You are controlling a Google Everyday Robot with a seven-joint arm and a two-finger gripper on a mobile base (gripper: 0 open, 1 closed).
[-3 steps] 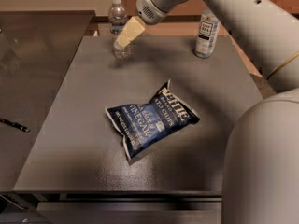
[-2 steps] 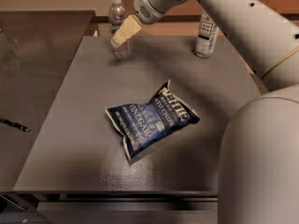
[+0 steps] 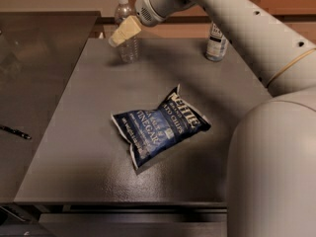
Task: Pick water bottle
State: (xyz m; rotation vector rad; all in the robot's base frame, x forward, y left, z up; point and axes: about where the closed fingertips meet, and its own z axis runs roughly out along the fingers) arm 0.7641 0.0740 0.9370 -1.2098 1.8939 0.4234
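The water bottle (image 3: 129,51) is small, clear and ribbed with a white cap. It stands upright at the far left edge of the grey table (image 3: 74,127). My gripper (image 3: 118,37), cream-coloured, hangs from the arm that reaches in from the upper right. It is at the bottle's mid height and overlaps the bottle's middle in the camera view. I cannot tell whether it touches the bottle. The bottle's label band is hidden behind the gripper.
A taller bottle (image 3: 216,39) with a white-and-dark label stands at the far right of the table. A blue chips bag (image 3: 160,127) lies flat in the middle. A second dark surface (image 3: 34,68) lies to the left with a dark pen-like object (image 3: 15,132) on it.
The gripper has moved a little to the left, from the bottle's right side to across its middle. The bottle, bag and taller bottle have not moved.
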